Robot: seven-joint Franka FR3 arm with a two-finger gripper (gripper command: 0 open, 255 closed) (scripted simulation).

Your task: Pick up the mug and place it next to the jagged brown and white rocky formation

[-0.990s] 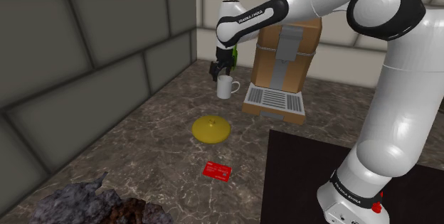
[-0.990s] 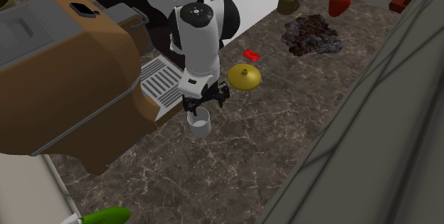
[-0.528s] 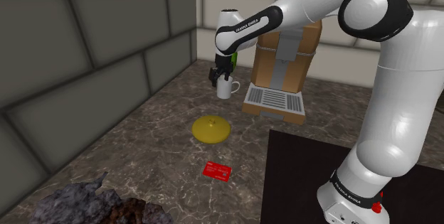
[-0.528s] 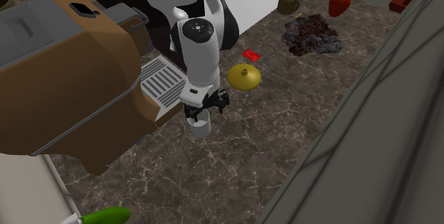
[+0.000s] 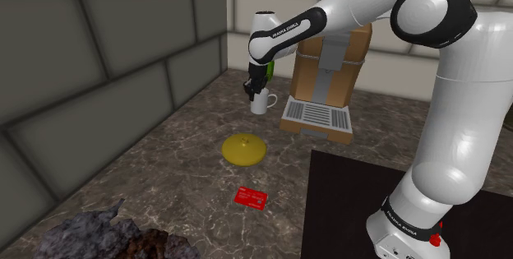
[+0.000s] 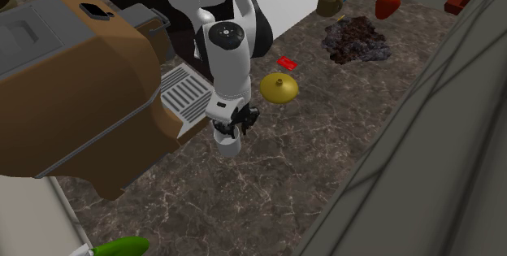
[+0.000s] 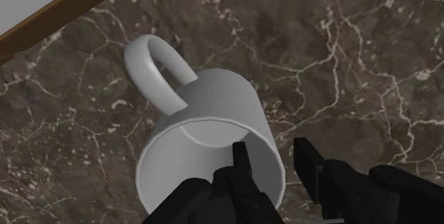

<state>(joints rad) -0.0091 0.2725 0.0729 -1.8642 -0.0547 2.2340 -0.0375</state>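
A plain white mug (image 5: 263, 101) (image 6: 230, 142) (image 7: 213, 116) stands upright on the dark marble counter, just beside the coffee machine's drip tray. My black gripper (image 5: 251, 94) (image 6: 236, 126) (image 7: 272, 146) reaches down over its rim. One finger is inside the cup, the other outside, opposite the handle. The rim wall sits between them with a thin gap on each side, so the jaws are narrow but still open. The jagged brown and white rock formation (image 5: 90, 233) (image 6: 356, 39) lies far off at the counter's other end.
A brown coffee machine (image 5: 329, 68) (image 6: 73, 84) stands close beside the mug. A yellow domed lid (image 5: 243, 148) (image 6: 279, 87) and a red card (image 5: 251, 196) (image 6: 284, 62) lie between mug and rocks. A stone wall (image 5: 99, 76) borders the counter. A red fruit (image 6: 387, 6) and an olive jar (image 6: 328, 3) sit beyond the rocks.
The gripper came down onto the mug, and its fingers narrowed from wide apart to close around the rim wall. The mug has not moved.
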